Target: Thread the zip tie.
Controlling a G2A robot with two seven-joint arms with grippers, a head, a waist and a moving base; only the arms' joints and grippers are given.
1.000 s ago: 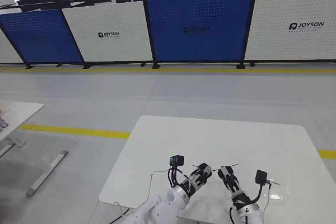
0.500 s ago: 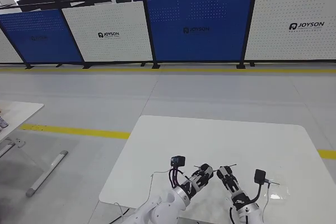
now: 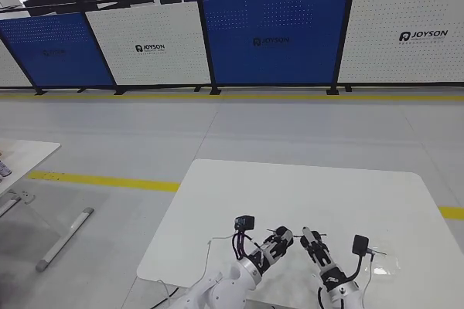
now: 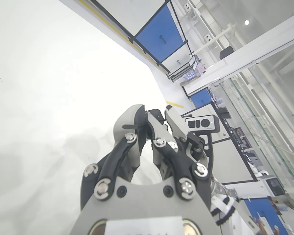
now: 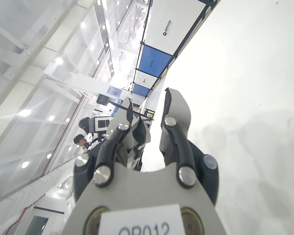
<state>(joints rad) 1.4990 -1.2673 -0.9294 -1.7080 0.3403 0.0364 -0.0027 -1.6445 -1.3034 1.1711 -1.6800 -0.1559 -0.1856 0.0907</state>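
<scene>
Zip tie point(image 4: 131, 125) — a thin black strap — is pinched in the left gripper point(image 4: 147, 117), whose jaws stand narrow around it, over the near part of the white table point(image 3: 294, 193). The right gripper point(image 5: 148, 103) sits just beside it, jaws parted and gripping nothing — the strap crosses one of its fingertips point(image 5: 127, 110).
</scene>
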